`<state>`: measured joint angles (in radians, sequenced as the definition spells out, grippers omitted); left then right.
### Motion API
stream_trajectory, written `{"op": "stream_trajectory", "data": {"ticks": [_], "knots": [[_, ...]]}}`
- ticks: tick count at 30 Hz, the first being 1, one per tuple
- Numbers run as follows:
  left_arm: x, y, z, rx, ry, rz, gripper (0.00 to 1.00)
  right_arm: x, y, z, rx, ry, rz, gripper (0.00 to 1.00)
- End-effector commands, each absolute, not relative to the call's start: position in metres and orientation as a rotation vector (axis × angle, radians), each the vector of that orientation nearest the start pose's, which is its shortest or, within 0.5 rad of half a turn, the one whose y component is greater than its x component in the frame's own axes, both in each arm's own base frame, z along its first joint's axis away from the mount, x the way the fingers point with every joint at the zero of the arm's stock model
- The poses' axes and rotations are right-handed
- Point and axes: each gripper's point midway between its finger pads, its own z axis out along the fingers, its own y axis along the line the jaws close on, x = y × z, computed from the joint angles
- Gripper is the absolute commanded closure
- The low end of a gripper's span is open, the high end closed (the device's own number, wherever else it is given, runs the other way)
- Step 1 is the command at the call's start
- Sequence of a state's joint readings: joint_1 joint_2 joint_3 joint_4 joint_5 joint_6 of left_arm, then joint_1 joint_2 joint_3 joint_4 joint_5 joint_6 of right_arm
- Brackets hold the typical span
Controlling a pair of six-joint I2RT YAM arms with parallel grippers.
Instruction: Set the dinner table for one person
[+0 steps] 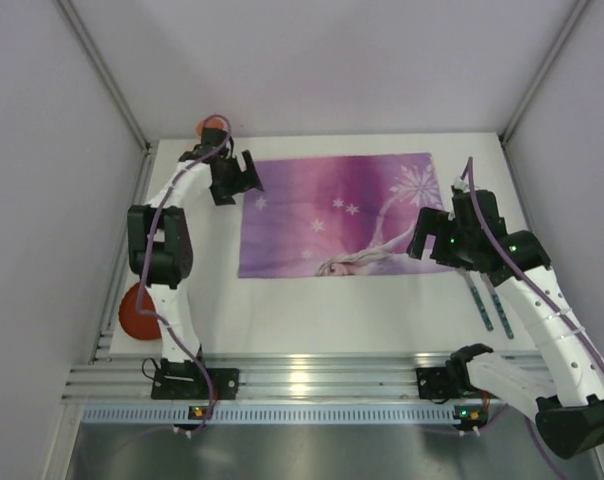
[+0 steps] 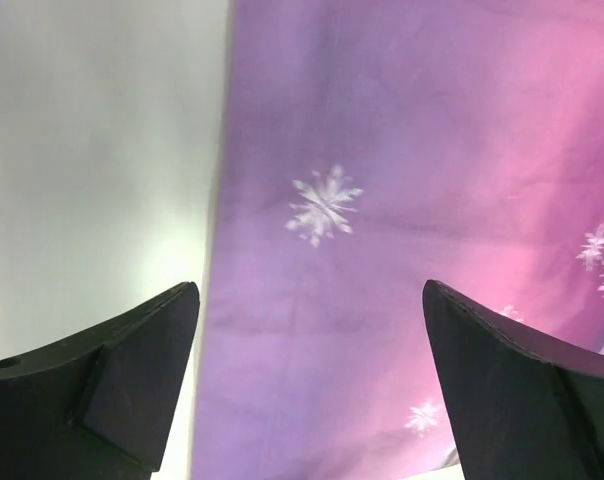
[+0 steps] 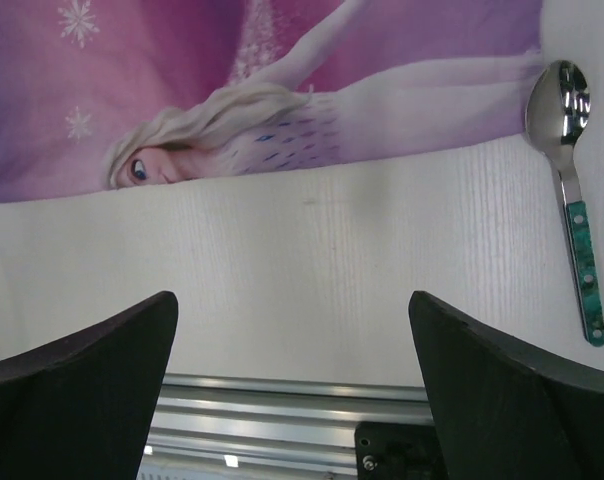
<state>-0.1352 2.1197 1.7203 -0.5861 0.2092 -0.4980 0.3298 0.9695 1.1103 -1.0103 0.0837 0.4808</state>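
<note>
My left gripper (image 2: pixel 312 290) hangs over the placemat's (image 1: pixel 342 215) left edge and my right gripper (image 3: pixel 292 300) over its near right corner, both spread wide and holding nothing. The dinner table (image 1: pixel 312 310) lies flat beneath the placemat. If I dip carelessly, a finger could rumple the placemat or knock the spoon (image 3: pixel 582 260) lying just right of it.

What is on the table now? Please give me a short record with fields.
table: white, placemat in the middle
placemat: purple, flat, princess print
spoon: green handle, on table right of placemat, another utensil beside it
plate: red, at near left edge, partly behind left arm
left hand: open, empty, over placemat's left edge
right hand: open, empty, by placemat's near right part
</note>
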Motion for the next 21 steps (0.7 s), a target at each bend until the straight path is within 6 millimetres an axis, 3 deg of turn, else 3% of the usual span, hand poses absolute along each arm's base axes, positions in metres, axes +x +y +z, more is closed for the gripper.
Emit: {"op": "stream_trajectory", "data": {"ticks": [1, 4, 7, 8, 10, 15, 16, 17, 18, 20, 21], "knots": [[0.457, -0.108, 0.144, -0.208, 2.555, -0.333, 0.01, 0.239, 0.096, 0.222, 0.231, 2.372, 0.365, 0.00], [0.438, -0.116, 0.164, -0.218, 2.524, -0.413, 0.01, 0.240, 0.094, 0.219, 0.232, 2.370, 0.350, 0.00], [0.411, -0.142, 0.164, -0.218, 2.523, -0.484, 0.01, 0.242, 0.092, 0.211, 0.231, 2.385, 0.332, 0.00], [0.399, -0.147, 0.151, -0.206, 2.551, -0.464, 0.01, 0.243, 0.094, 0.209, 0.228, 2.389, 0.335, 0.00], [0.383, -0.167, 0.146, -0.157, 2.550, -0.440, 0.01, 0.245, 0.096, 0.199, 0.225, 2.410, 0.336, 0.00], [0.341, -0.190, 0.085, -0.148, 2.683, -0.428, 0.01, 0.259, 0.107, 0.179, 0.203, 2.417, 0.372, 0.00], [0.335, -0.194, 0.077, -0.151, 2.701, -0.427, 0.01, 0.258, 0.113, 0.165, 0.184, 2.453, 0.404, 0.09], [0.328, -0.194, 0.065, -0.155, 2.728, -0.418, 0.01, 0.268, 0.120, 0.164, 0.165, 2.425, 0.440, 0.32], [0.325, -0.194, 0.059, -0.161, 2.740, -0.414, 0.01, 0.271, 0.124, 0.158, 0.156, 2.434, 0.460, 0.47], [0.319, -0.192, 0.049, -0.173, 2.764, -0.408, 0.01, 0.279, 0.136, 0.136, 0.145, 2.495, 0.499, 1.00], [0.317, -0.192, 0.046, -0.174, 2.770, -0.404, 0.01, 0.285, 0.141, 0.121, 0.151, 2.549, 0.504, 1.00]]}}
